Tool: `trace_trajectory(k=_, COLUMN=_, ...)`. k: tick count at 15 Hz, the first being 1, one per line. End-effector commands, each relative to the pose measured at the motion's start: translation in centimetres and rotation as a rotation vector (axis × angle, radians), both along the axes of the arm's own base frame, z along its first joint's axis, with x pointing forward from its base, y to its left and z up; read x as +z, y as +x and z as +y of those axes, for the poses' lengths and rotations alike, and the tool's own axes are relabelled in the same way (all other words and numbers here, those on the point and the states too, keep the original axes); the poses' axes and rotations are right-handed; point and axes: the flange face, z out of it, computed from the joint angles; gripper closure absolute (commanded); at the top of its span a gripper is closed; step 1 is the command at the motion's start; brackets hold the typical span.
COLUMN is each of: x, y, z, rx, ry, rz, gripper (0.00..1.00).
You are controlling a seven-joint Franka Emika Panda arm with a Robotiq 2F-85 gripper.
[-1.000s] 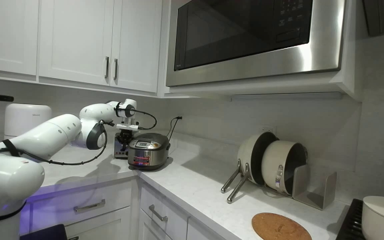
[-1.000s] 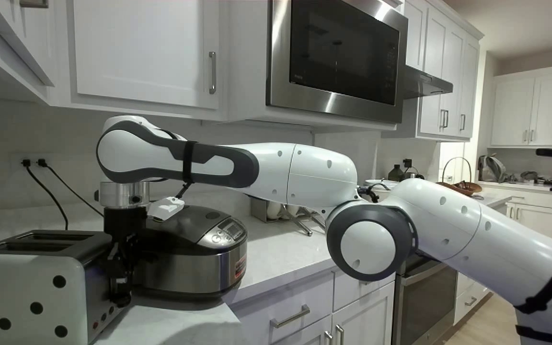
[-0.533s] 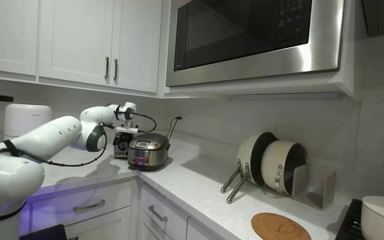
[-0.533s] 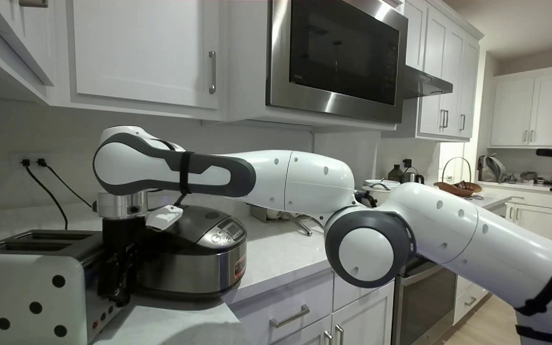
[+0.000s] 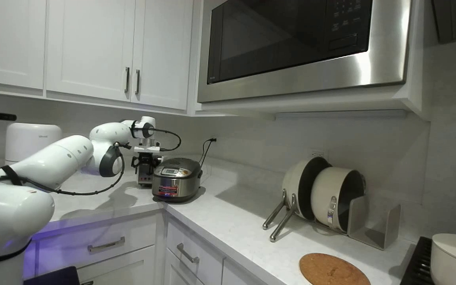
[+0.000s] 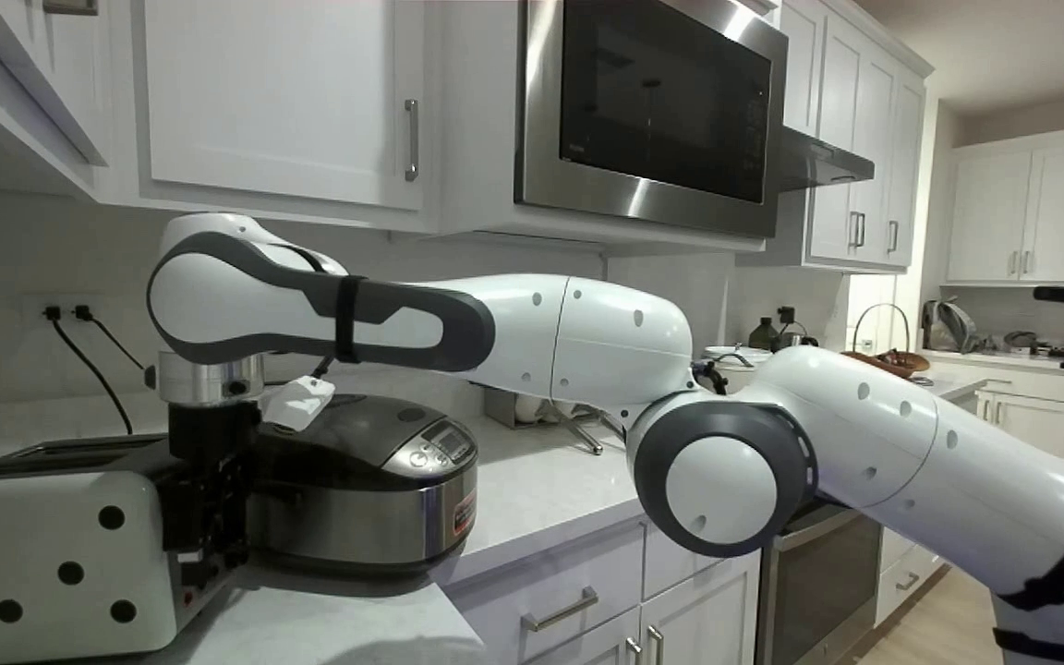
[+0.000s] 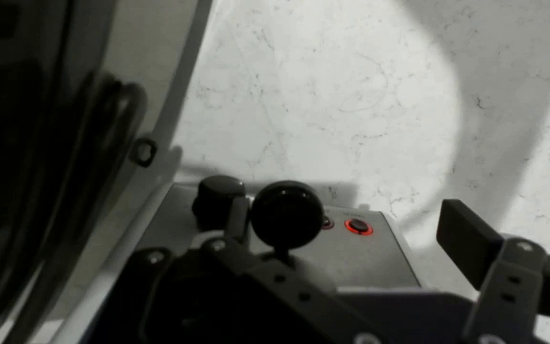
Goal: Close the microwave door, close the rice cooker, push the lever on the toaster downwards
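While microwave door [image 5: 275,43] and rice cooker [image 6: 366,517] stand closed, gripper [image 7: 345,222] is at toaster [image 6: 33,573]

Jaws wide apart, by toaster's end. Toaster sits on white counter [image 5: 220,209], beside rice cooker. Wrist view: round black knob [image 7: 287,215] between fingers [image 7: 470,246], close to one; touch can't be told.

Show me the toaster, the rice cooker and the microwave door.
Toaster [image 6: 37,558]: in an exterior view, on its black-dotted white side.
Rice cooker [image 6: 375,522]: in an exterior view, on its steel side wall.
Microwave door [image 5: 269,37]: in an exterior view, on its dark glass window.
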Motion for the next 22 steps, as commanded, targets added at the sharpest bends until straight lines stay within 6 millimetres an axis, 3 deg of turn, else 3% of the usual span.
trace_trajectory(k=1, x=5.9, y=-2.2, z=1.2, rx=0.079, ry=0.023, rz=-0.093, gripper=0.0)
trace_trajectory(k=6, x=13.6, y=-5.2, z=1.5, rx=0.131, ry=0.058, rz=-0.19, gripper=0.0)
trace_trajectory(k=12, x=20.6, y=-7.9, z=0.3, rx=0.162, ry=0.088, rz=-0.254, gripper=0.0)
trace_trajectory(k=17, x=25.0, y=-9.7, z=-2.7, rx=0.152, ry=0.063, rz=-0.222, gripper=0.0)
trace_trajectory(k=22, x=28.5, y=-12.3, z=-7.5, rx=0.081, ry=-0.037, rz=-0.112, gripper=0.0)
